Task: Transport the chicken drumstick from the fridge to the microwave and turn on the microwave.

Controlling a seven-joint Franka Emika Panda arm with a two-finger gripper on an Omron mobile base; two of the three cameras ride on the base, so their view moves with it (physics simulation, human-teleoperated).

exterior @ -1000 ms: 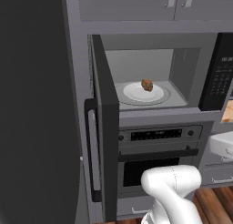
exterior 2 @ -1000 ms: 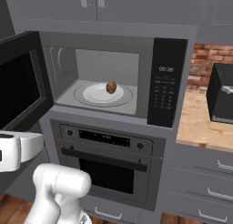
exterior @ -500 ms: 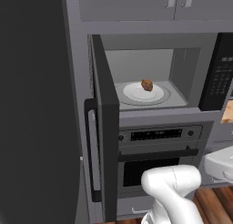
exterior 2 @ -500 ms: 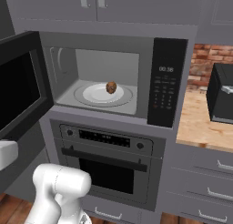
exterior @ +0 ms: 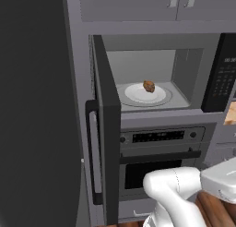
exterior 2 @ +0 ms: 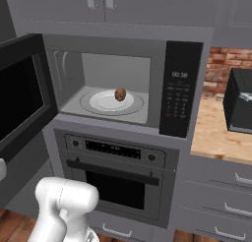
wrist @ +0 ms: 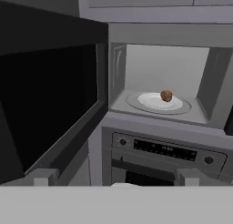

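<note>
Grey gripper (wrist: 116, 176) fingers spread wide and holding nothing, facing the oven (wrist: 164, 150) front below; beyond it the microwave (exterior 2: 123, 83) with door (exterior 2: 22, 93) swung open leftward, the chicken drumstick (exterior 2: 120, 94) resting on a pale round plate (exterior 2: 106, 104) inside.

You have a golden-brown chicken drumstick (exterior 2: 120, 94) on a pale white plate (exterior 2: 101, 104); a grey microwave (exterior 2: 103, 49) with dark door window (wrist: 45, 100) and black keypad panel (exterior 2: 179, 96); red brick wall (exterior 2: 224, 66); tan counter (exterior 2: 216, 137); reddish wood floor (exterior 2: 15, 226).
</note>
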